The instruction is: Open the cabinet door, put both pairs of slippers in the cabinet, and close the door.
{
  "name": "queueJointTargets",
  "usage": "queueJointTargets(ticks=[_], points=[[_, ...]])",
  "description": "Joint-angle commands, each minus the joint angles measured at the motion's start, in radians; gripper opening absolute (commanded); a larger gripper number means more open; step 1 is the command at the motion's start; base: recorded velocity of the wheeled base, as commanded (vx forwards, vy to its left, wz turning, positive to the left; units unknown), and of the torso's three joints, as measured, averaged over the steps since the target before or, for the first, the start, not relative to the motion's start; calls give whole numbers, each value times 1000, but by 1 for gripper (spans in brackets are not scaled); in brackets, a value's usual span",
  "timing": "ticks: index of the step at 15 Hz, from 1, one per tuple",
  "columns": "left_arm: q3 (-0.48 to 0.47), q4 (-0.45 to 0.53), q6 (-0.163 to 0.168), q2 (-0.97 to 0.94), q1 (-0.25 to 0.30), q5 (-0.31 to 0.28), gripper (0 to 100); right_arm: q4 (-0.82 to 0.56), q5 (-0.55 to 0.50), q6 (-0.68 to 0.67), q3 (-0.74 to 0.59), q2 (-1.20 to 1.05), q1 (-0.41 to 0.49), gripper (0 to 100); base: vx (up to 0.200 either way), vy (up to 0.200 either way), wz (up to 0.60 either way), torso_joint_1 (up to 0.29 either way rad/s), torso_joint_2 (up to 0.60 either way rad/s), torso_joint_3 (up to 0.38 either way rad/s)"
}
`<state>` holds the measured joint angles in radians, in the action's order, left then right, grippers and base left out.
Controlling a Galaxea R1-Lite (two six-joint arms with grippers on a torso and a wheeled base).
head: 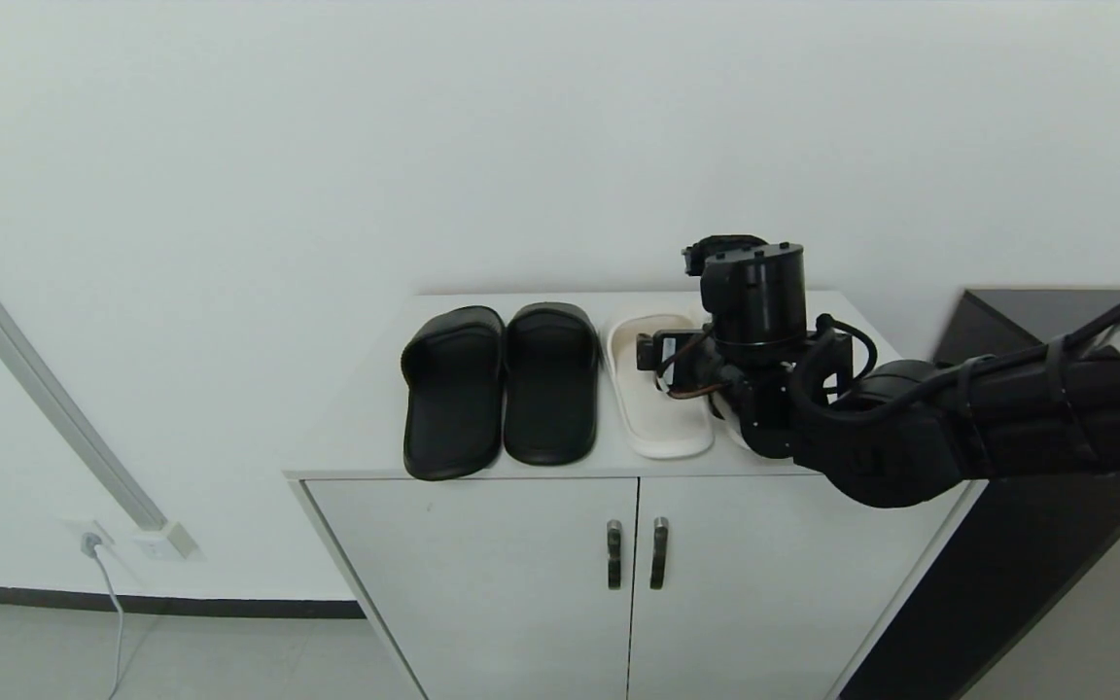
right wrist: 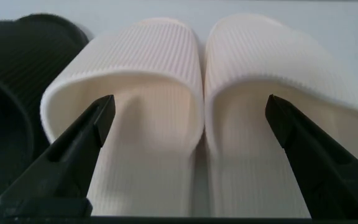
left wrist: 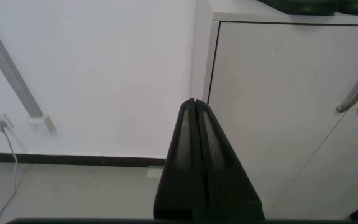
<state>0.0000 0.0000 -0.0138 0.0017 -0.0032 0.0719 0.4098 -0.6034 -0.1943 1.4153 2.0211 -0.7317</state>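
Observation:
The white cabinet (head: 482,583) has both doors shut, with two dark handles (head: 635,553) at the middle seam. On its top, a pair of black slippers (head: 502,389) lies to the left of a pair of white slippers (head: 657,403). My right arm hides one white slipper in the head view. My right gripper (right wrist: 191,155) is open, its fingertips (right wrist: 95,124) straddling both white slippers (right wrist: 197,81) at their toe openings without touching them. My left gripper (left wrist: 194,106) is shut on nothing, low in front of the cabinet's left door (left wrist: 278,112).
A dark piece of furniture (head: 1007,583) stands against the cabinet's right side. On the left wall are a diagonal cable duct (head: 35,379) and a socket with a cord (head: 93,541). Bare floor lies left of the cabinet.

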Motion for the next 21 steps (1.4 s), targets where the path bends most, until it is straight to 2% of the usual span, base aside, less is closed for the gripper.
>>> queueJointTargets(ticks=[1,8,9,15,18,20,21], points=[[0,0,-2,0,0,0,0,0,4,7,42,33,20,100,0,0,0,0,0,0],[0,0,-2,0,0,0,0,-17,70,45,88,54,64,100,0,0,0,0,0,0],[0,0,-2,0,0,0,0,-19,70,45,94,59,64,0,0,0,0,0,0,0],[0,0,-2,0,0,-1,0,-37,68,45,97,50,64,0,0,0,0,0,0,0],[0,0,0,0,0,-12,0,-75,60,61,77,-48,58,0,0,0,0,0,0,0],[0,0,0,0,0,-20,0,-100,60,67,37,-117,46,0,0,0,0,0,0,0],[0,0,0,0,0,-21,0,-111,67,67,-44,-205,17,0,0,0,0,0,0,0]])
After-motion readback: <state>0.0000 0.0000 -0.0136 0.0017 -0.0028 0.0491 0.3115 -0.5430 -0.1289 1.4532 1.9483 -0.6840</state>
